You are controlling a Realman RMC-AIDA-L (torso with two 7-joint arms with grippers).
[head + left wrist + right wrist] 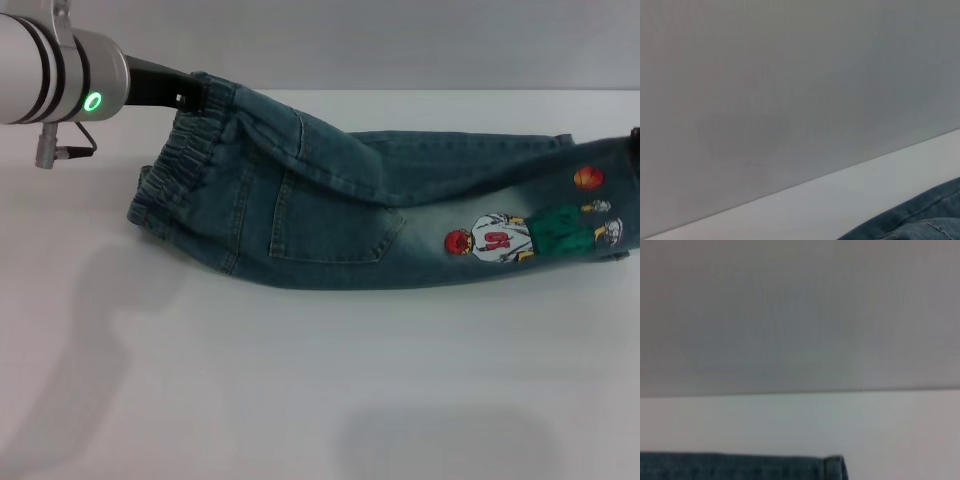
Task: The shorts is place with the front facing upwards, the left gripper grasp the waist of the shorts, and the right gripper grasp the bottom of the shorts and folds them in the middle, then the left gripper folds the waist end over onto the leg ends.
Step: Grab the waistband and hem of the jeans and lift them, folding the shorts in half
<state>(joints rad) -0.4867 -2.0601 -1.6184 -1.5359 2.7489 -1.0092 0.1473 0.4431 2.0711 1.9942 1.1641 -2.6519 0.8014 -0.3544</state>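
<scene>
With the left gripper point(190, 92) pinching the elastic waist of the shorts point(340, 205), which trail away from it across the table point(300, 400) already folded lengthwise, a shallow bite could let the denim slip mid-fold.

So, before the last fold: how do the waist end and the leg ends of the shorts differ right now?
The waist end is puckered elastic, its far corner lifted at the left tool; one leg end is held up by the right tool. The cartoon patch sits near the leg ends, not the waist. Both are blue-green denim.
</scene>
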